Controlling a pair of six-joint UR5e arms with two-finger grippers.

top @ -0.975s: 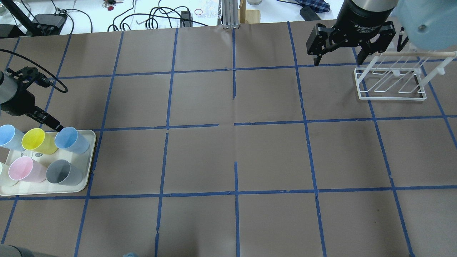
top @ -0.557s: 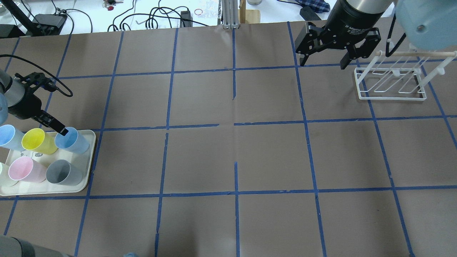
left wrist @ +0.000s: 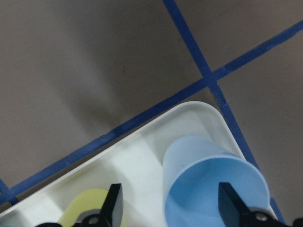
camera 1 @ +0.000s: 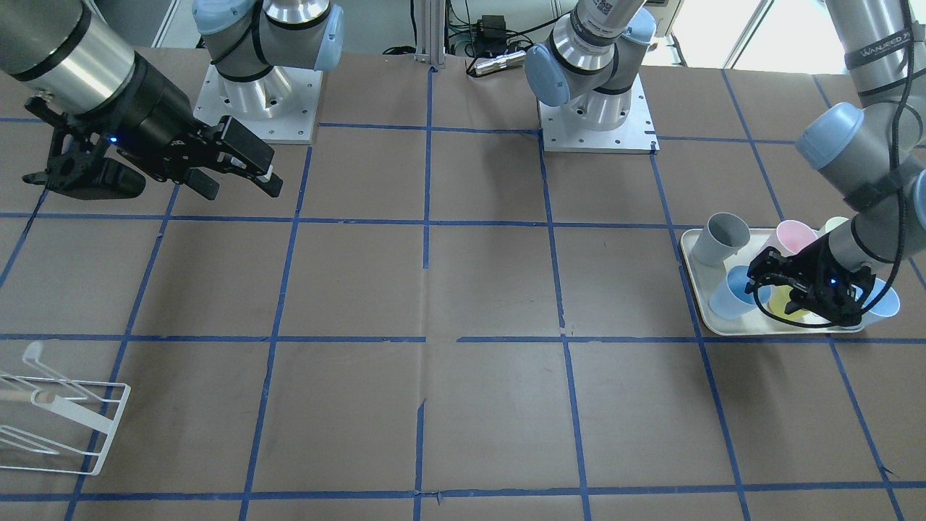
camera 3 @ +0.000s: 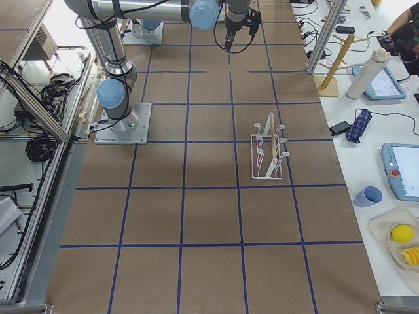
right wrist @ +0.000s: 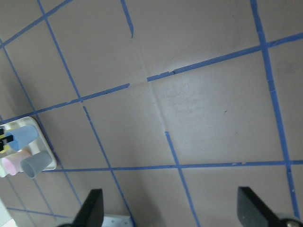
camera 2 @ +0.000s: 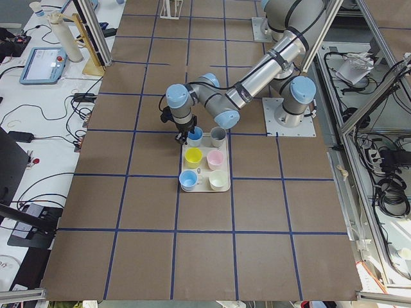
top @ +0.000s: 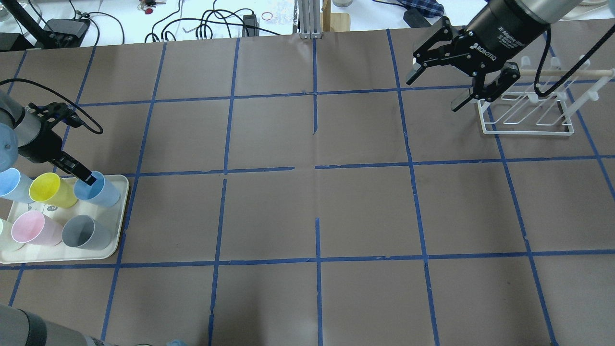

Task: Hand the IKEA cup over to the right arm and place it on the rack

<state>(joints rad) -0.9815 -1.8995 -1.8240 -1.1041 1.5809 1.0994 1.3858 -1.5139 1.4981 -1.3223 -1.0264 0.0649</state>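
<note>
The IKEA cup (top: pixel 100 191) is pale blue and stands open end up at the tray's corner nearest the table's middle; it also shows in the front view (camera 1: pixel 729 298) and the left wrist view (left wrist: pixel 208 184). My left gripper (top: pixel 88 179) is open at its rim. In the left wrist view, the left gripper (left wrist: pixel 170 208) has one finger inside the cup's mouth and one outside. My right gripper (top: pixel 432 92) is open and empty, high in the air, away from the white wire rack (top: pixel 526 115).
The cream tray (top: pixel 120 230) also holds a second blue cup (top: pixel 12 185), a yellow cup (top: pixel 48 190), a pink cup (top: pixel 31 228), a grey cup (top: pixel 86 233) and a pale cup at the edge. The brown table bears blue tape lines.
My left gripper has moved down and toward the blue cup, its finger now in the cup's mouth. My right gripper has turned, and its arm has swung.
</note>
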